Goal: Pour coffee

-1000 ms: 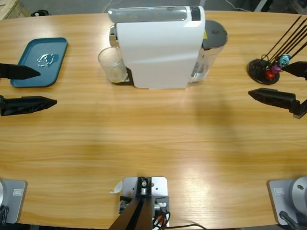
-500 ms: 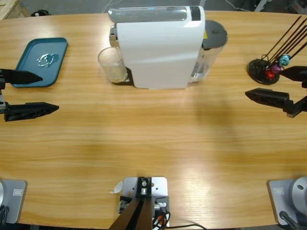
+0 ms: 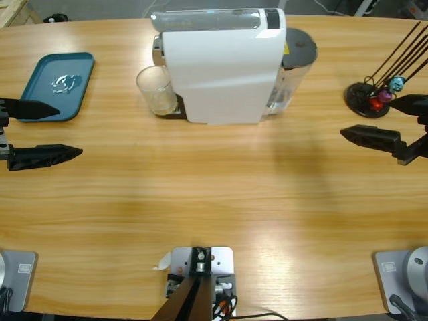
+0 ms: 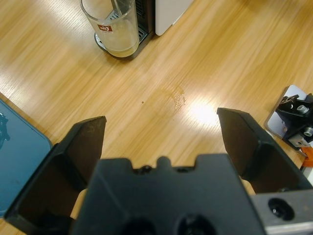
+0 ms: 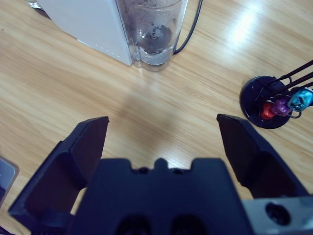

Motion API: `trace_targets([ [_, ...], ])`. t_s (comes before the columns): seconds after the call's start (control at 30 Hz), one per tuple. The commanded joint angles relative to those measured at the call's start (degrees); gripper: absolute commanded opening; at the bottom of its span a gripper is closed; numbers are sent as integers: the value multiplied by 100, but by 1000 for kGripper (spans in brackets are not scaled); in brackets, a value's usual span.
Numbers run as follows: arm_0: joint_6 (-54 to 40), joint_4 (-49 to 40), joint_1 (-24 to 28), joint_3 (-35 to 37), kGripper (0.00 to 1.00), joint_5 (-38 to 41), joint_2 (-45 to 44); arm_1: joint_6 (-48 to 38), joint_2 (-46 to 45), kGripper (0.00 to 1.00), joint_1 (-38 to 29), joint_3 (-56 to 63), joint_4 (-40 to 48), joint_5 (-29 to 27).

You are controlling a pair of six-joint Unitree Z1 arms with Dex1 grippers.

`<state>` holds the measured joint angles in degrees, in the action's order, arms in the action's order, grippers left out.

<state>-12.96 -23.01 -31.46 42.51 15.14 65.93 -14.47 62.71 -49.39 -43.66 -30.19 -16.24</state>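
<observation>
A clear glass tumbler (image 3: 156,90) (image 4: 112,27) stands on the drip tray of the white coffee machine (image 3: 221,63), at its left side. A shallow pale amber layer of coffee (image 4: 119,45) lies in the tumbler's bottom. My left gripper (image 3: 50,130) (image 4: 159,134) is open at the table's left edge, well short of the tumbler, with nothing between its jaws. My right gripper (image 3: 378,120) (image 5: 161,132) is open at the right edge, facing the machine's clear water tank (image 5: 152,32), also holding nothing.
A teal tray (image 3: 57,87) with a small clear ring-shaped thing on it lies at the back left. A black round stand (image 3: 368,99) (image 5: 264,100) with thin rods and coloured capsules sits at the back right. A black cable (image 5: 188,29) runs behind the machine.
The left gripper has shifted slightly toward the near side and inward. The right gripper has edged a little leftward. The tumbler and machine have not moved.
</observation>
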Motion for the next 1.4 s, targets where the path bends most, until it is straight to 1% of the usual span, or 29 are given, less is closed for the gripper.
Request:
trace_targets([
  [0.03, -61, 69, 52, -217, 991, 29, 171, -65, 124, 1000, -62, 183, 22, -73],
  [1.4, -31, 157, 61, -366, 991, 77, 245, -65, 201, 1000, -62, 174, 23, -64],
])
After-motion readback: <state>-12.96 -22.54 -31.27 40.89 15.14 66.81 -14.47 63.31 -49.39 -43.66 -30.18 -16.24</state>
